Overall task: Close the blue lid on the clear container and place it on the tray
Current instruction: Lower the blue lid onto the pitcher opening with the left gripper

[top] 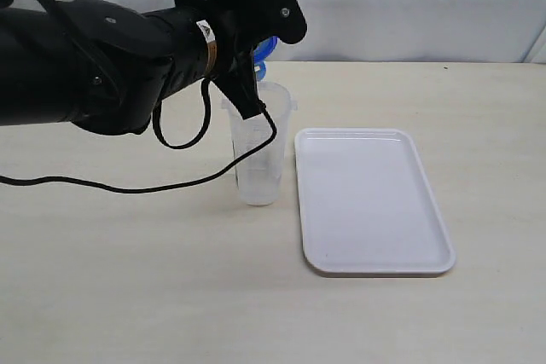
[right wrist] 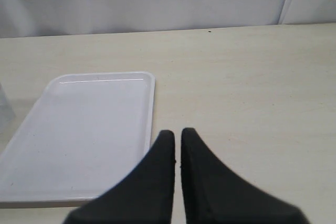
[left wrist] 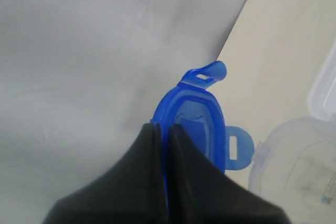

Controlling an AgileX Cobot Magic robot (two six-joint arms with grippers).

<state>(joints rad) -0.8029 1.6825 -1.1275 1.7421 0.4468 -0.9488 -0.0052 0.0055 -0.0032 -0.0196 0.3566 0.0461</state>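
Exterior view: the camera is set high over the near edge of the table [top: 128, 296] and faces obliquely down across it to the white backdrop [top: 409, 6], at middle distance, with the left arm [top: 85, 66] close to the lens. Left wrist view: it looks along the left gripper [left wrist: 161, 128] at very close range, and shares the blue lid [left wrist: 197, 124] and the clear container [left wrist: 294, 166] with the exterior view. Right wrist view: it sits low behind the right gripper [right wrist: 177, 132], faces the backdrop, and shares the tray [right wrist: 89, 129] with the exterior view.
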